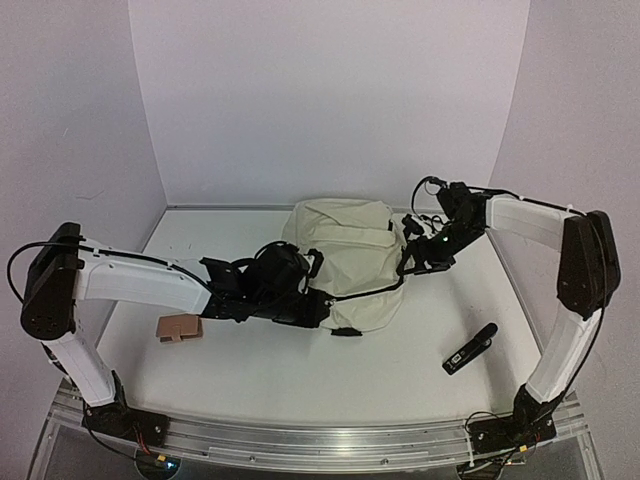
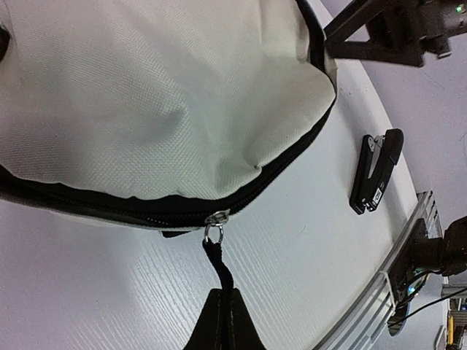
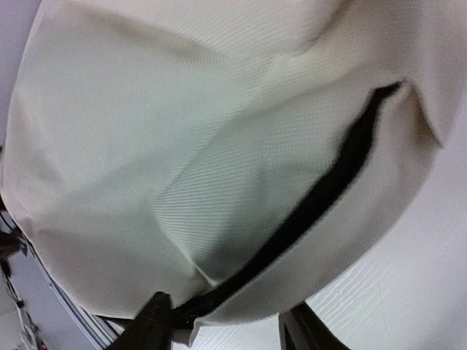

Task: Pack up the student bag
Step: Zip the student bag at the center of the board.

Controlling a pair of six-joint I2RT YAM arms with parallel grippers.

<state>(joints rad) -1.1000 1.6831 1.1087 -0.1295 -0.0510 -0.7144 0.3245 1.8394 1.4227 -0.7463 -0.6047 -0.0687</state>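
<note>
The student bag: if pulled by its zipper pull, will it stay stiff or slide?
Probably floppy: the student bag shows soft dents and folds. It may slide on the smooth white table. The left gripper, shut on the thin zipper pull, would likely tug the seam before the whole bag moves.

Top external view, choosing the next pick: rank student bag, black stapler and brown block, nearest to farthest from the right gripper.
1. student bag, at the right gripper.
2. black stapler, toward the near right.
3. brown block, far left.

top: overhead, wide | wrists: close, both facing student bag (image 1: 345,260)
</note>
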